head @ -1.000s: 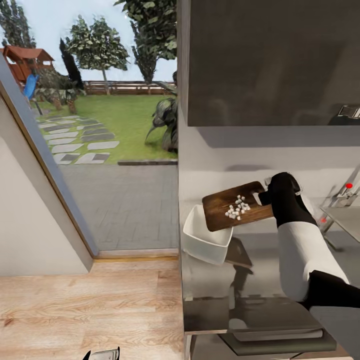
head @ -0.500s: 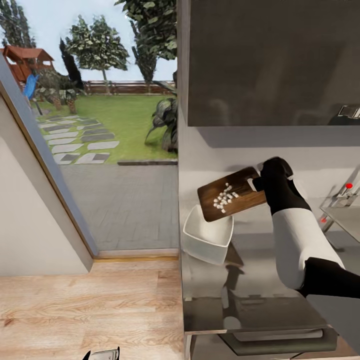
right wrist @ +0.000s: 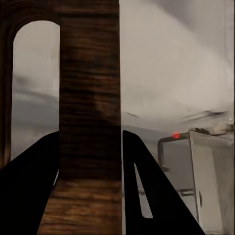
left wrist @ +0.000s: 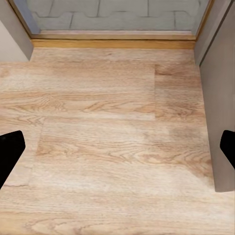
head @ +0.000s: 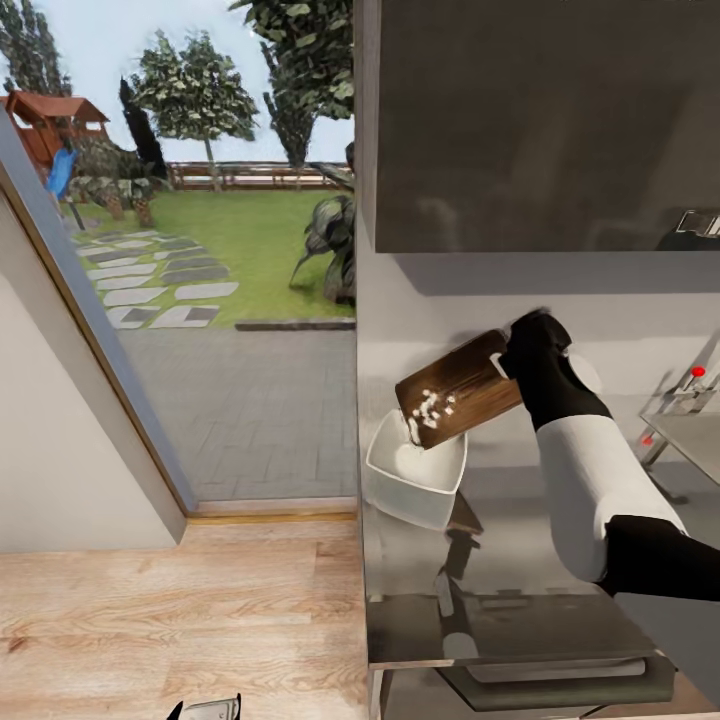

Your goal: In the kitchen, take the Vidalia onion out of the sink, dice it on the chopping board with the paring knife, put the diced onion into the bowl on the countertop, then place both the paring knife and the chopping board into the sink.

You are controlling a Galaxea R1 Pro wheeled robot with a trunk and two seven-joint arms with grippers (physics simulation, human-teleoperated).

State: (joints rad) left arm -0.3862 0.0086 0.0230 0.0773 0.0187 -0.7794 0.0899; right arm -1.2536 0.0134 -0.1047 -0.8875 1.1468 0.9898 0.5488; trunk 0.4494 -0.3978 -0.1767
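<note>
- Over the bowl [head: 415, 478], the right gripper [head: 508, 362] grips the tipped chopping board [head: 458, 403]; diced onion [head: 430, 405] slides off
- Next, I think: tip more
- Left gripper [left wrist: 117, 147] is spread wide

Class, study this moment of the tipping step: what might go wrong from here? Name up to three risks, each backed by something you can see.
1. The chopping board is tilted over the bowl, and the diced onion sits at its low corner; some pieces may miss the rim.
2. The bowl stands near the countertop end, so spilled pieces could reach the floor.
3. The right end effector pinches only the handle end; the board may slip or twist.
</note>
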